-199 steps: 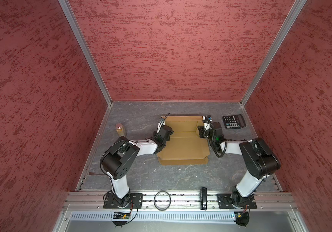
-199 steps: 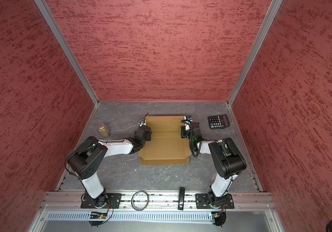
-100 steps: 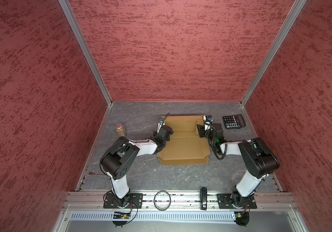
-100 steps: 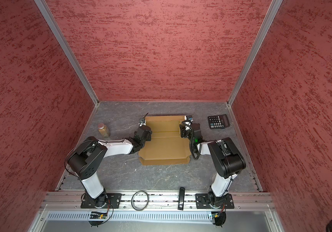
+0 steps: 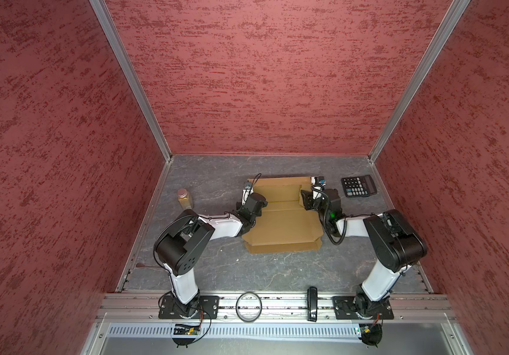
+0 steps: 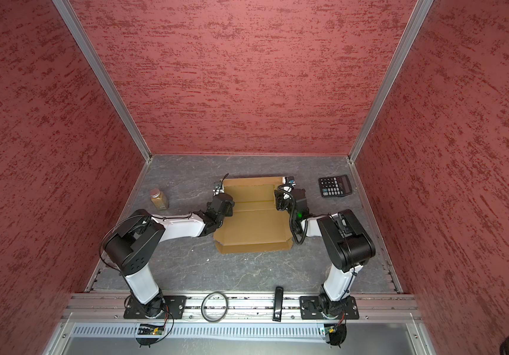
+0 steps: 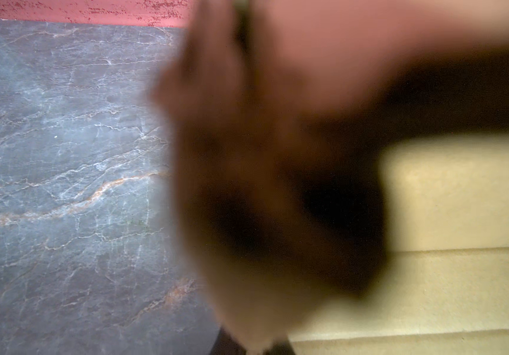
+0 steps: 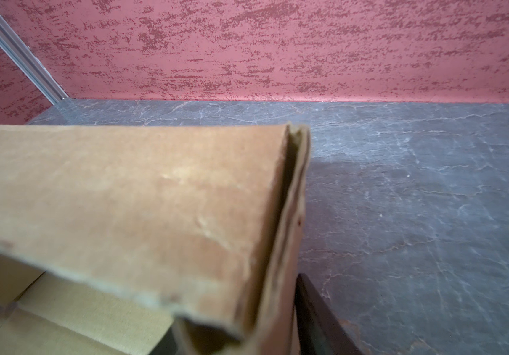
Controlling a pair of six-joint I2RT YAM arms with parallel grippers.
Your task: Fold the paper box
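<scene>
box (image 5: 280, 221), brown corrugated card, part folded, lying on the table (image 5: 216, 270) between the two claws. left claw (image 5: 247, 193) at the box edge facing it, jaws together; whether card is pinched between them cannot be told, as its wrist view is blurred. right claw (image 5: 305, 198) straddles the raised, doubled side wall, one finger (image 8: 320, 316) just outside it; whether the jaws press or stand free cannot be told. box judged light, stiff across panels, bending only along creases, easily crushed at edges; best held by a flap's free edge
</scene>
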